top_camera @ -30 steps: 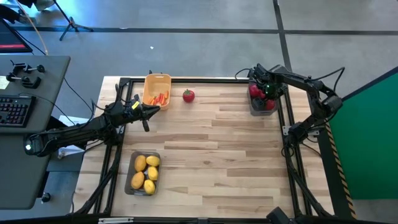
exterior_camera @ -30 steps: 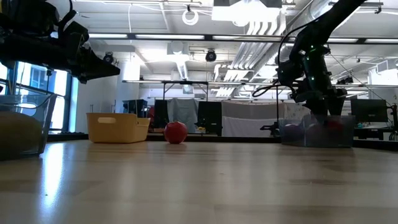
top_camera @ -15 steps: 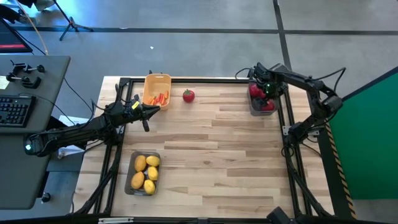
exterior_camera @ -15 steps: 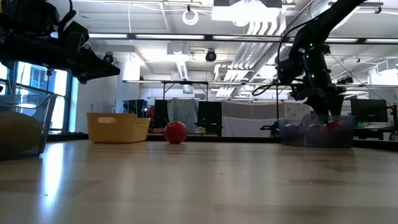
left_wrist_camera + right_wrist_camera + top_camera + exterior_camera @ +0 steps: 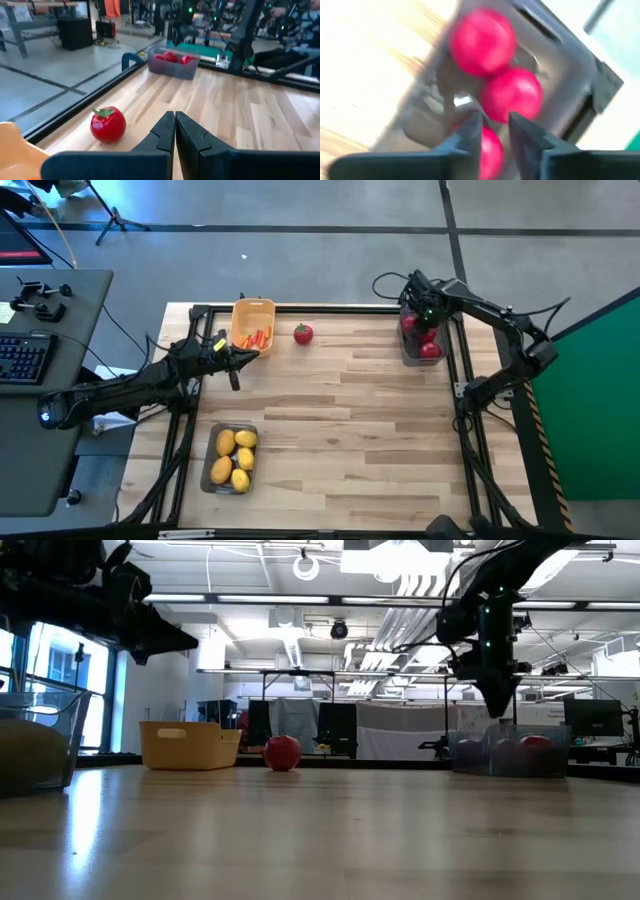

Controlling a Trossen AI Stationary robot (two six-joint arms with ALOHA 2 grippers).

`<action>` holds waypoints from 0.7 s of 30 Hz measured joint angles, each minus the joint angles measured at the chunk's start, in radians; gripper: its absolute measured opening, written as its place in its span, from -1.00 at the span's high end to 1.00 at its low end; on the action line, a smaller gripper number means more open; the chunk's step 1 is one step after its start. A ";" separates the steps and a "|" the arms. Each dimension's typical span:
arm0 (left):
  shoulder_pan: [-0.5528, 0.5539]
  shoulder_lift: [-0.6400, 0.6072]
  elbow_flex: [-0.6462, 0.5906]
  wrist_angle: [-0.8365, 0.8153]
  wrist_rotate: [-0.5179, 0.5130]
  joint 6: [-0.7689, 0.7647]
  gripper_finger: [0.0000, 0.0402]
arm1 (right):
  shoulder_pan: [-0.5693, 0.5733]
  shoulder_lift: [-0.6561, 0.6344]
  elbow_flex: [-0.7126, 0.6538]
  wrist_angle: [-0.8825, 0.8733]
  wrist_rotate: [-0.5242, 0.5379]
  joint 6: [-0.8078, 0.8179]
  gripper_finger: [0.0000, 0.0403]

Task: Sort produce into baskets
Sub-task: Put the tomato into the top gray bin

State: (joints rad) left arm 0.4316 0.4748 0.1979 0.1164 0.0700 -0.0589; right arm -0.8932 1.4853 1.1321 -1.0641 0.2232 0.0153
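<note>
A round red fruit (image 5: 303, 333) with a green top rests on the table near the far edge, right of the yellow basket (image 5: 240, 310), which holds thin orange carrot pieces (image 5: 260, 338). My left gripper (image 5: 240, 358) (image 5: 174, 117) hangs shut and empty beside that basket's near end, pointing toward the red fruit (image 5: 107, 124). At the far right, a grey see-through tray (image 5: 405, 352) holds red fruits (image 5: 511, 93). My right gripper (image 5: 420, 315) (image 5: 497, 710) hangs above this tray; its fingers (image 5: 470, 130) stand a narrow gap apart with nothing between them.
A second grey tray (image 5: 207, 478) with several yellow lemons (image 5: 233, 458) stands near the table's left front. A black frame rail (image 5: 340, 308) runs along the table's edges. Bare wood lies across the middle (image 5: 340, 410). A desk with a keyboard (image 5: 25, 358) stands left of the table.
My right gripper has risen out of the grey tray at the far right and now hangs above it, a little nearer the far edge. The red fruits stay in the tray.
</note>
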 joint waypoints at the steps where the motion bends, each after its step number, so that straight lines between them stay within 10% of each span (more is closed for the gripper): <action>1: 0.000 0.024 0.011 0.000 0.001 0.006 1.00 | 0.008 -0.005 -0.009 0.035 -0.012 -0.009 0.64; 5: 0.000 0.145 0.056 -0.003 0.002 0.046 1.00 | 0.049 -0.014 -0.052 0.220 -0.057 -0.041 0.96; 21: 0.074 0.688 0.401 -0.045 -0.051 0.197 0.76 | 0.288 -0.080 -0.135 0.584 -0.029 0.007 1.00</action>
State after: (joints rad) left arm 0.5059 1.1625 0.5985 0.0715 0.0192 0.1382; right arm -0.6052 1.4055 0.9974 -0.4797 0.1944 0.0221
